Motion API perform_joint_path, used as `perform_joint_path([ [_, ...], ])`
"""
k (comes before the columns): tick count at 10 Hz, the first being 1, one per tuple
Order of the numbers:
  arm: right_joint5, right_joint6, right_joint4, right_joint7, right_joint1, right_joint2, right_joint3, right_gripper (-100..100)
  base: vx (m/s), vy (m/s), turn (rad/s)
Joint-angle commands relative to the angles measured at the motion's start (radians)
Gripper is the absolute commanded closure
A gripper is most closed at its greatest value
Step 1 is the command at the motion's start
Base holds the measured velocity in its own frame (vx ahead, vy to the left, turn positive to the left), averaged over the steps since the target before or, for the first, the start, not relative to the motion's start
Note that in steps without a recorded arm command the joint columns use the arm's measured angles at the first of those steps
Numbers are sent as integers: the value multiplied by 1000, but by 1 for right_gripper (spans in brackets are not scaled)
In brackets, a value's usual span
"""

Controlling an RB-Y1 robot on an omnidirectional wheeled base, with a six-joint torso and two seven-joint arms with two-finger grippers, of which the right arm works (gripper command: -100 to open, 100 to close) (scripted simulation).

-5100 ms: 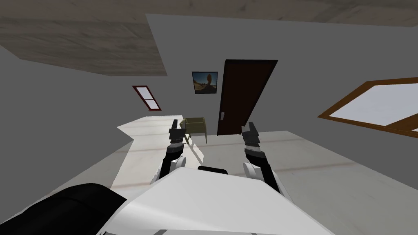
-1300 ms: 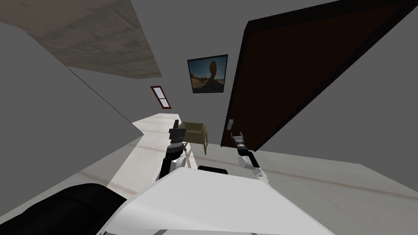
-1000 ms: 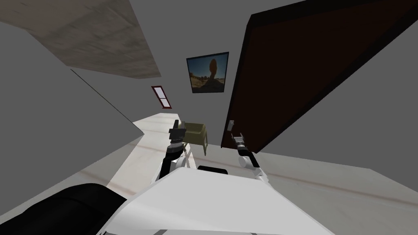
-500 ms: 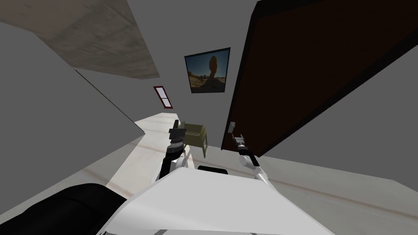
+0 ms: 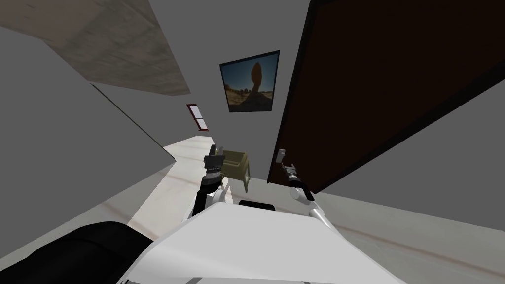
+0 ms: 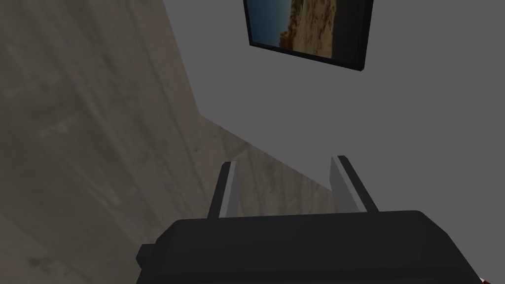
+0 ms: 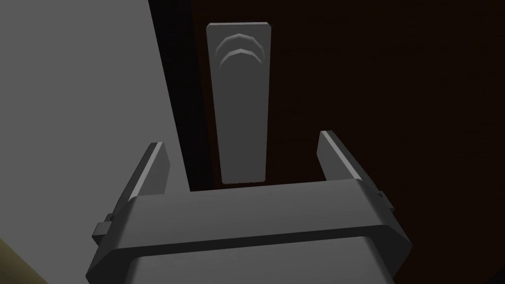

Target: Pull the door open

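Two fingers (image 7: 148,170) of the right gripper (image 7: 241,143) stand wide apart, one on either side of the near end of the handle plate (image 7: 240,103), gripping nothing; whether they touch the door cannot be told. That plate is a long, narrow grey strip set flat on the dark brown door (image 7: 394,88), just beside the door's edge next to the grey wall (image 7: 74,88). Its long axis runs straight away from the gripper's body, in line with the way the fingers point, and at its far end is a small rounded raised part with two curved ridges. One finger lies over the wall side, the other over the dark door face. In the head view the door (image 5: 384,84) lies flush in its darker frame at the upper right, its long sides upright apart from the slant the whole view shares, and the handle plate (image 5: 280,156) sits low on its left edge. The right arm reaches forward, its forearm rising to the gripper just under the plate. The left gripper (image 6: 284,161) is held up ahead of the chest, well apart from the door, fingers parted and empty, near an olive seat (image 5: 236,165).
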Motion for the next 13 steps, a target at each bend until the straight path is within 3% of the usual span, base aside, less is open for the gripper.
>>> perform_joint_path([
  [1,-7,-10,18,-17,2,-16,-15,-100,142,30,190],
  [4,-15,-24,41,-38,6,-37,-34,-100,171,-9,139],
  [7,-29,-45,78,-73,11,-70,-64,-100,202,-9,195],
  [8,-25,-43,79,-66,5,-61,-57,-100,79,-1,21],
  [9,-25,-43,79,-66,5,-61,-57,100,-6,-7,-43],
  [13,-25,-43,79,-66,5,-61,-57,100,-21,-5,0],
])
